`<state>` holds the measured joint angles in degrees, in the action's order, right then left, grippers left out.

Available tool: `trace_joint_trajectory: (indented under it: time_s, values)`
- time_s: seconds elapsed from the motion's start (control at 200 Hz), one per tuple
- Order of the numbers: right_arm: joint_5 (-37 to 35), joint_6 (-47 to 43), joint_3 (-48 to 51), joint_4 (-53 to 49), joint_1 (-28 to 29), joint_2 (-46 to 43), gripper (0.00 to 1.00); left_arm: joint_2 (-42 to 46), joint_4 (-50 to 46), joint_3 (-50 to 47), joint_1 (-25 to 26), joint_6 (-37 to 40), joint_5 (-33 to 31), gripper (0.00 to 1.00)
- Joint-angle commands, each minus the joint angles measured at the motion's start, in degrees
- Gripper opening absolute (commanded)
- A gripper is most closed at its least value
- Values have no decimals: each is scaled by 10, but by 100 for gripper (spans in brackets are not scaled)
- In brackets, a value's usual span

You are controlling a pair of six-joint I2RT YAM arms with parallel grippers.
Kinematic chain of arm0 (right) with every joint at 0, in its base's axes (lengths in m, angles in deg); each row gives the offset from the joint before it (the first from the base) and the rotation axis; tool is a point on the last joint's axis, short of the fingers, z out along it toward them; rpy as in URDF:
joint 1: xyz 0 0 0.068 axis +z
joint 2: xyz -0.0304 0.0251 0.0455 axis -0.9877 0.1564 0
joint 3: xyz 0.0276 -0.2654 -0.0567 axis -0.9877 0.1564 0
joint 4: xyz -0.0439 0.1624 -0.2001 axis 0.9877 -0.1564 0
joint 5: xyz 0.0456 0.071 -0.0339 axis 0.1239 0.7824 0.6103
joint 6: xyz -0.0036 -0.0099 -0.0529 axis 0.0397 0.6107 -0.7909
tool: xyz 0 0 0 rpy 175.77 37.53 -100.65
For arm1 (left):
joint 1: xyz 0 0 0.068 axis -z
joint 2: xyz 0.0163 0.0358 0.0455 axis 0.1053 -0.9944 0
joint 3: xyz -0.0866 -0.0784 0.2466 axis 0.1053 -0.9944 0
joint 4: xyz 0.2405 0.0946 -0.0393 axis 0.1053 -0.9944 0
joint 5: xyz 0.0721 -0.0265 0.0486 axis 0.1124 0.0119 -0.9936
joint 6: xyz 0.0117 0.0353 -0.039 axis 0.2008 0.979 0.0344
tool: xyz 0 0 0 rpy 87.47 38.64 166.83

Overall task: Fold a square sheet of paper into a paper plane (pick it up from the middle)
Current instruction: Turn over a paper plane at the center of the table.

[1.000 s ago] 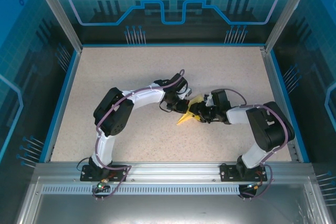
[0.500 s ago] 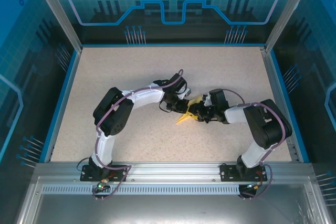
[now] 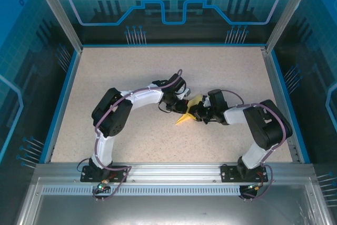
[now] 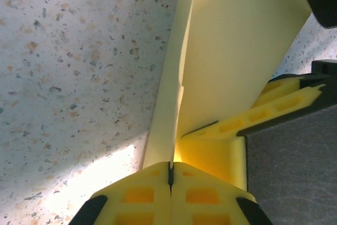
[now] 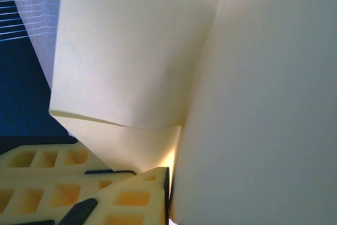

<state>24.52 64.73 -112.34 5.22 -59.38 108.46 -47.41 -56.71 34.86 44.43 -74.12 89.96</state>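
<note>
The small pale-yellow paper plane [image 3: 184, 118], a narrow folded dart, is near the middle of the speckled beige table [image 3: 131, 77], between the two arms. In the top view its long axis runs from 1 o'clock to 7 o'clock, and its sharp tip points to 7 o'clock. The left gripper [image 3: 181, 106] reaches in from 10 o'clock and is clenched on the paper. In the left wrist view its yellow fingers [image 4: 142, 196] meet with a thin folded edge pinched between them. The right gripper [image 3: 196, 113] reaches in from 3 o'clock at the wide end. In the right wrist view its fingers [image 5: 131, 198] are closing at the fold, not yet grasping the plane.
</note>
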Motion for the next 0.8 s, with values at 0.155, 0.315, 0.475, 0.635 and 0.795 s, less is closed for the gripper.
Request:
trace_joint_trajectory:
  time_s: [0.155,0.315,0.475,0.635,0.795]
  values:
    - [-32,-60,-47,-119,14,-33,3,29,2,-12,-9,-8,16,9]
    - [-49,-122,-86,-236,18,-57,1,35,5,-19,-13,-7,15,12]
    - [-69,-206,-143,-375,22,-73,1,34,13,-22,-14,-11,32,16]
    - [-81,-282,-198,-479,22,-60,2,35,26,-32,-14,-18,46,21]
    - [-108,-325,-239,-539,29,-38,1,48,36,-49,-13,-25,53,27]
